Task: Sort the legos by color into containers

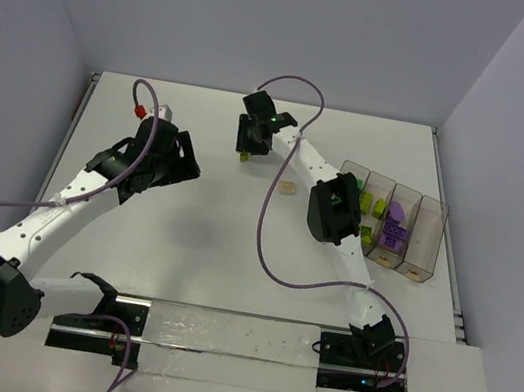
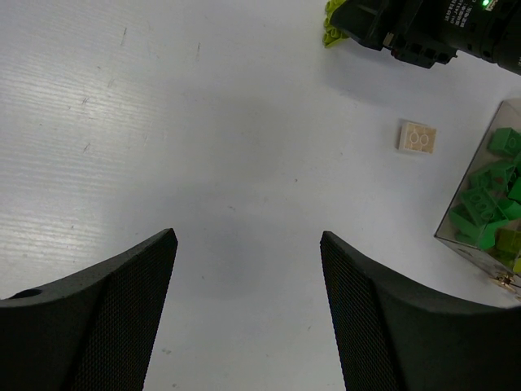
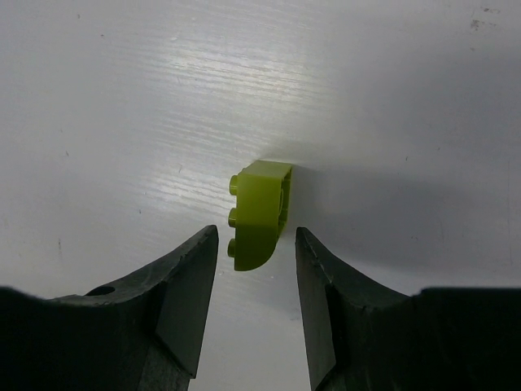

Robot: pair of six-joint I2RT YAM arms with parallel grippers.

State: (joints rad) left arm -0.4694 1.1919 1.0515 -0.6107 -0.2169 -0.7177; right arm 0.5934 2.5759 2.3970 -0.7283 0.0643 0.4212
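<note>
A yellow-green lego (image 3: 260, 213) lies on its side on the white table, studs facing left. My right gripper (image 3: 256, 244) is open, its fingertips on either side of the brick's near end, not touching it. In the top view this gripper (image 1: 249, 145) is at the far middle, with the brick (image 1: 246, 157) just below it. A tan lego (image 1: 289, 188) lies alone between the gripper and the containers (image 1: 416, 246), a row of four smoky bins at the right holding green, yellow-green and purple bricks. My left gripper (image 2: 248, 244) is open and empty over bare table, left of centre (image 1: 183, 157).
In the left wrist view the tan lego (image 2: 417, 137) lies near the bin of dark green bricks (image 2: 485, 213), and the right gripper's black body (image 2: 423, 32) is at the top edge. The right arm's elbow (image 1: 333, 209) hangs beside the bins. White walls enclose the table.
</note>
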